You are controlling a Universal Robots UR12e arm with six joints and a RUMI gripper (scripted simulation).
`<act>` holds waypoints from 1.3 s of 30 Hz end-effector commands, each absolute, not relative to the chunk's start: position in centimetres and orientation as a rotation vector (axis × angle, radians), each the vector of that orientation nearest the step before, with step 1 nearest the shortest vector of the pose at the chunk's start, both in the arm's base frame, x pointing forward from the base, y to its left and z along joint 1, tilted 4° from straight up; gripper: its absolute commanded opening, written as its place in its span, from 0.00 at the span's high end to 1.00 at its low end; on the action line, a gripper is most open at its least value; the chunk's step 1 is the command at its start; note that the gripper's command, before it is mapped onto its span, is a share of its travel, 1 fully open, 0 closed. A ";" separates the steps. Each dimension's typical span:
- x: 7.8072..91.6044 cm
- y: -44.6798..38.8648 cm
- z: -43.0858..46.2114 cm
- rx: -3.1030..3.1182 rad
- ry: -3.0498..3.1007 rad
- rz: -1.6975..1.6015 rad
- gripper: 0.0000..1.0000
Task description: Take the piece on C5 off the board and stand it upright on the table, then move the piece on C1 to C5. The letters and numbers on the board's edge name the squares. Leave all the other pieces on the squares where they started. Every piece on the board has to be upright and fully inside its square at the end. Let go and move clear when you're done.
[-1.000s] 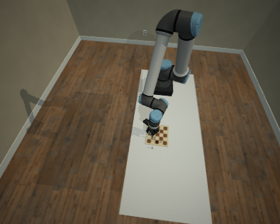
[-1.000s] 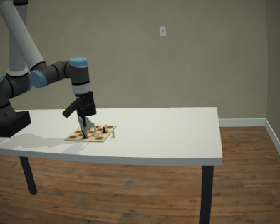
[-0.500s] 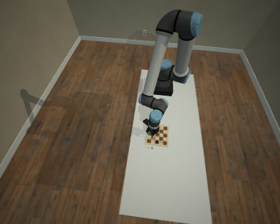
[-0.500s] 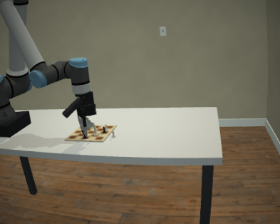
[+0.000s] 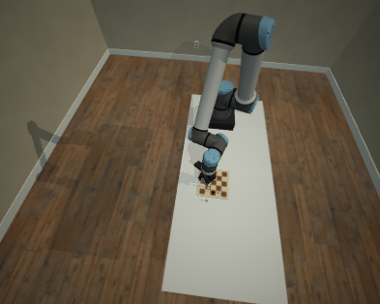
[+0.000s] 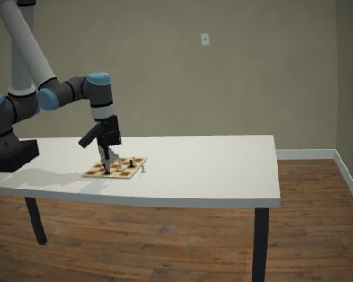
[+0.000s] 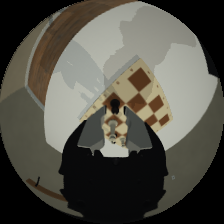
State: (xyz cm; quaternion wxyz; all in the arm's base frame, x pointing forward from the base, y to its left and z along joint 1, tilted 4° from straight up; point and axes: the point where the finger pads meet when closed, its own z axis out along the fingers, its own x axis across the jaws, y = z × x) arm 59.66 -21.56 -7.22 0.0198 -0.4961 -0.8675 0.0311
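Observation:
The chequered board point(image 5: 224, 189) point(image 6: 115, 174) point(image 7: 127, 90) lies on the table; its edge letters are too small to read. My gripper point(image 7: 115, 106) is partly open and low over the board. Its fingertips stand on either side of a black piece point(image 6: 107, 171) point(image 7: 115, 103), apparently without clamping it. A tall pale piece point(image 6: 119, 164) point(image 7: 113, 125) stands on the board close by. A second black piece point(image 5: 213, 193) point(image 6: 131, 163) and another pale piece point(image 5: 219, 192) point(image 6: 133, 159) stand farther along. A small pale piece point(image 5: 206, 200) point(image 6: 143, 170) stands upright on the table, off the board.
The white table point(image 5: 229, 242) point(image 6: 213, 171) extends well past the board on the side away from the robot base point(image 5: 221, 119) point(image 6: 15, 154). The tall pale piece is the nearest neighbour to the fingers. The board's edge is close to the gripper.

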 end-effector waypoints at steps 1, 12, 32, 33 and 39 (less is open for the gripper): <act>59.7 -21.6 -7.2 -1.540 -2.693 0.097 0.78; 59.7 -21.6 -7.2 -1.540 -2.693 0.097 1.00; 59.7 -21.6 -7.2 -1.540 -2.693 0.097 1.00; 59.7 -21.6 -7.2 -1.540 -2.693 0.097 1.00; 59.7 -21.6 -6.8 -1.540 -2.693 0.097 1.00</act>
